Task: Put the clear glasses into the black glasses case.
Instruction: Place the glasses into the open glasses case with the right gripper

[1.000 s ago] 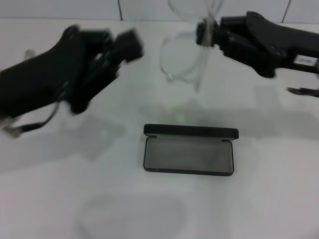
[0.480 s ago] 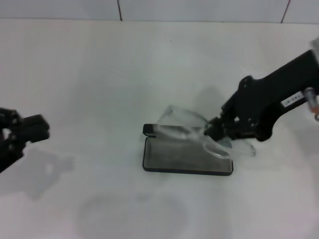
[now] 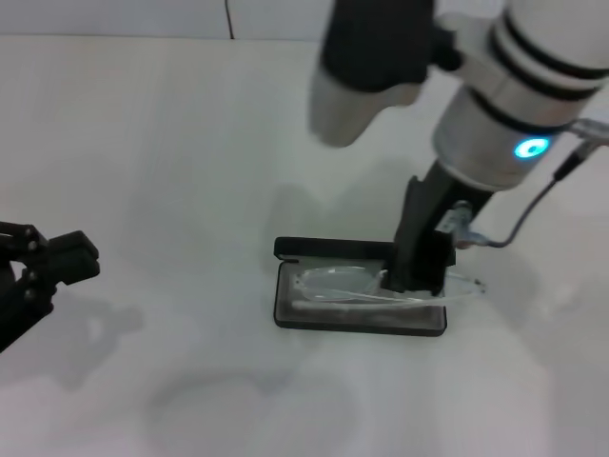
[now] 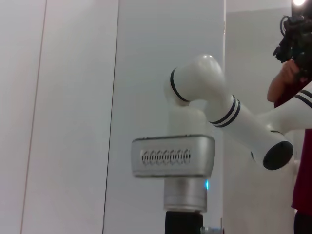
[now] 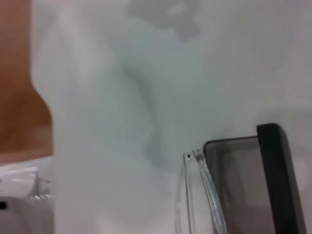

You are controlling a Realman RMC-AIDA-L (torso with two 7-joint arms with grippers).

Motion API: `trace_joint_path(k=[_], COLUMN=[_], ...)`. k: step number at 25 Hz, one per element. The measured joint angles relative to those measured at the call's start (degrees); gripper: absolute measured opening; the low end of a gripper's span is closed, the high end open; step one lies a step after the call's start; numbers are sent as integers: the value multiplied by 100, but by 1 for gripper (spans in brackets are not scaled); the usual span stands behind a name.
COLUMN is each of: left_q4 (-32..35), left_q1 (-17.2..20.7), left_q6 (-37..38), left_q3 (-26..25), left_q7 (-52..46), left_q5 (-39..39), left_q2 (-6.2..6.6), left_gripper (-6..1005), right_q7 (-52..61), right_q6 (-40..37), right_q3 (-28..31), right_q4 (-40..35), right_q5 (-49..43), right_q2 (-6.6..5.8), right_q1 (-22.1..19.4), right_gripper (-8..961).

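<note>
My right gripper (image 3: 411, 278) points straight down over the right end of the case (image 3: 285, 307), which lies open on the white table (image 3: 171, 143) with its lid (image 3: 328, 249) standing along the far edge. The glasses (image 3: 338, 284) hang above the grey lining, the lens front stretching from above the left part of the tray toward my gripper. One clear arm (image 3: 463, 286) sticks out past the right rim of the case, over the table. My right fingers are clamped on the glasses. Above the gripper, my right forearm rises toward the camera, white with black rings and a lit blue ring, and a thin cable hangs off its wrist.

In the right wrist view, the case (image 5: 265, 185) shows as a black rim around grey lining, and the clear arms (image 5: 200, 195) of the glasses run just beside that rim, outside it.

My left gripper (image 3: 43, 262) hangs at the left edge of the table, well apart from the case, fingers nearly closed. Its wrist camera looks away from the table, toward my right arm against a pale wall.
</note>
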Motion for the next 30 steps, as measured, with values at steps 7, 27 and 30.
trace_joint_path(k=[7, 27, 30], left_q4=[-58, -221, -223], left_q1=[-73, -350, -351], left_q6=[0, -38, -38], left_q3=[-59, -76, -77], left_q7=[94, 103, 104], left_q5=[72, 90, 90], left_q2=[-64, -9, -9], left_gripper=[73, 74, 74], right_q7=[392, 898, 897], right_q6=[709, 1803, 1881], right_q3=[-688, -1602, -1643], right_q4=[345, 668, 720], right_q5=[-83, -681, -684], right_q2=[3, 3, 3], right_q1=[135, 75, 92], right_gripper=[90, 92, 92])
